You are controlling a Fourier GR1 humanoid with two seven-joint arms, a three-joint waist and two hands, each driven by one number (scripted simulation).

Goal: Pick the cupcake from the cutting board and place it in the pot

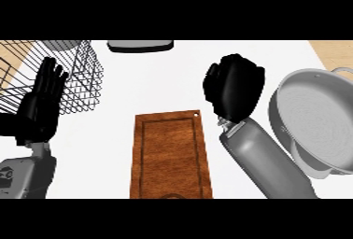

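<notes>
The brown wooden cutting board [169, 154] lies in the middle of the white counter with nothing on its top. My right hand [234, 86] hovers between the board's far right corner and the pot, its fingers curled inward as if round something. No cupcake shows anywhere; whatever the hand holds is hidden by its fingers. The grey metal pot [303, 156] stands at the right, tilted in view, and its inside looks bare. At the left, my left hand [38, 109] rests open with its fingers up.
A black wire basket [72, 77] stands at the back left, just behind the left hand. A flat grey object [140, 45] lies at the far edge of the counter. Wooden surface [334, 49] shows at the back right corner.
</notes>
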